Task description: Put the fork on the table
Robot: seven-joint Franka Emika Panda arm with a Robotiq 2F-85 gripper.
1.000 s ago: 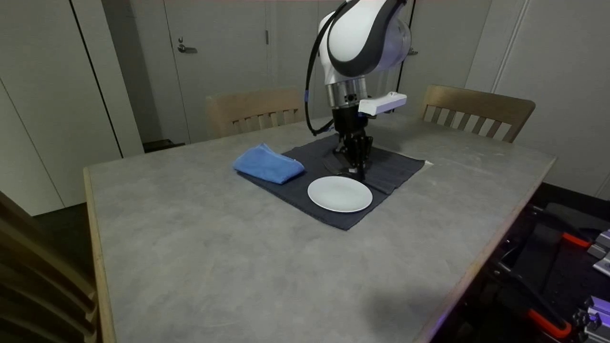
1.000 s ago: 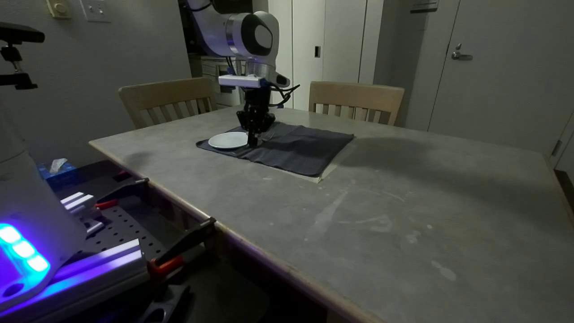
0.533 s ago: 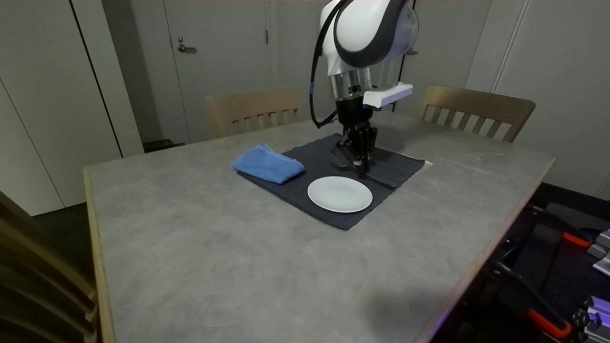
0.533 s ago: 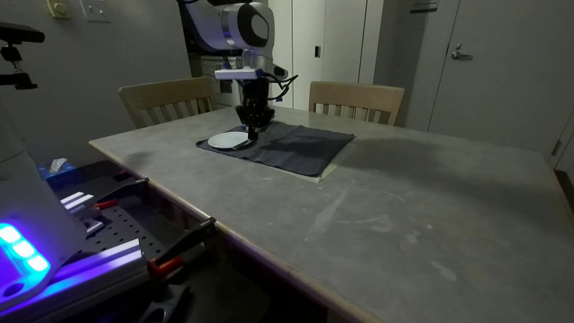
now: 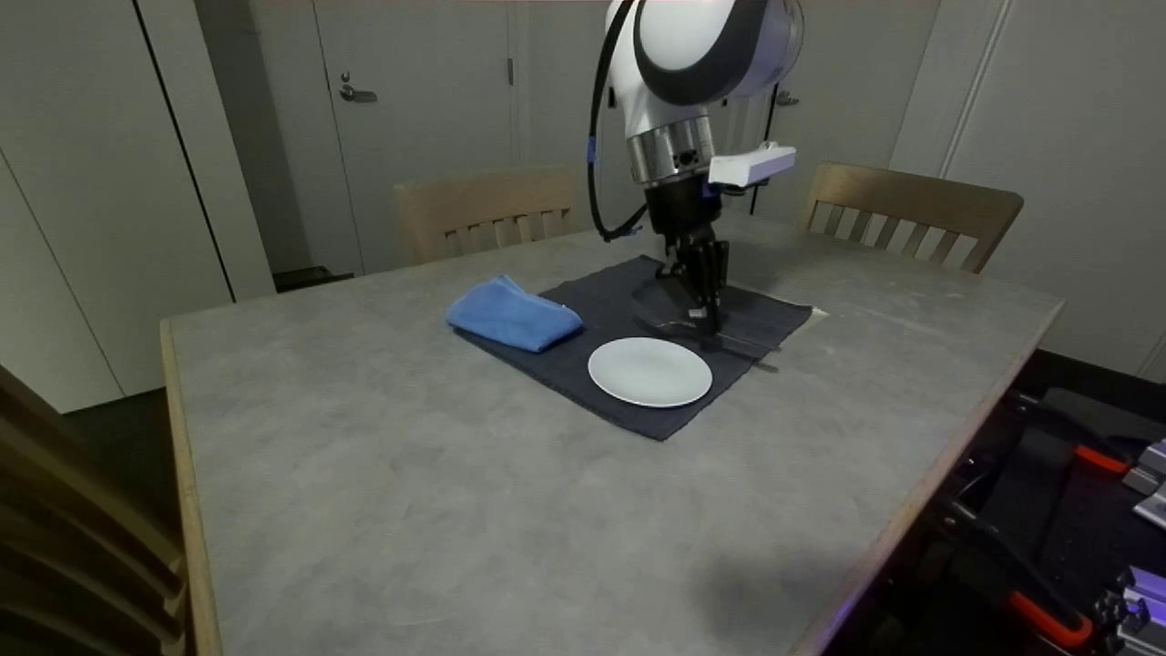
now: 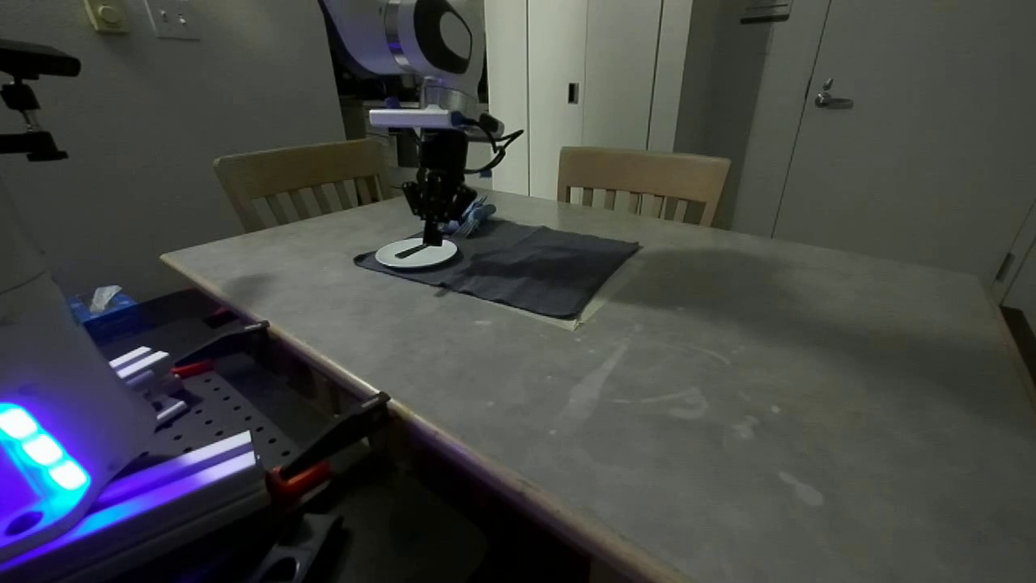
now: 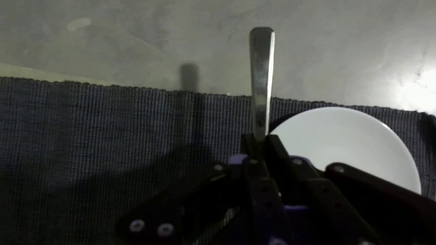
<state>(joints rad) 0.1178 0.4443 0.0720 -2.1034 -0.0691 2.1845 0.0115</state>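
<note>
Two black fingers point(image 7: 279, 149) of the gripper point(image 7: 261, 142) are clamped together on the fork point(image 7: 261, 78), pinching it part-way along, with the handle point(image 7: 262, 51) pointing out ahead of them. Compared with half a second ago, the arm point(image 5: 674, 150) is higher, and the handle, no longer low over the placemat point(image 7: 102, 122), reaches past the mat's edge above the table point(image 7: 143, 37). Its shadow point(image 5: 765, 366) falls on the table apart from the handle, so the fork looks to be clear of every surface. For the task, I take that to mean the grasp is made and the carrying is under way, with lowering and letting go not yet done. Only the wrist view shows plainly how the fingers meet the metal, but it hides the prongs; in an exterior view the prongs point(image 6: 469, 223) seem to show faintly near the blue cloth point(image 5: 513, 314), which the wrist view leaves out altogether. Also in an exterior view, the handle appears to cross the plate point(image 6: 441, 256); the wrist view puts it just beside the plate instead, so that crossing is probably only a matter of viewing angle.
</note>
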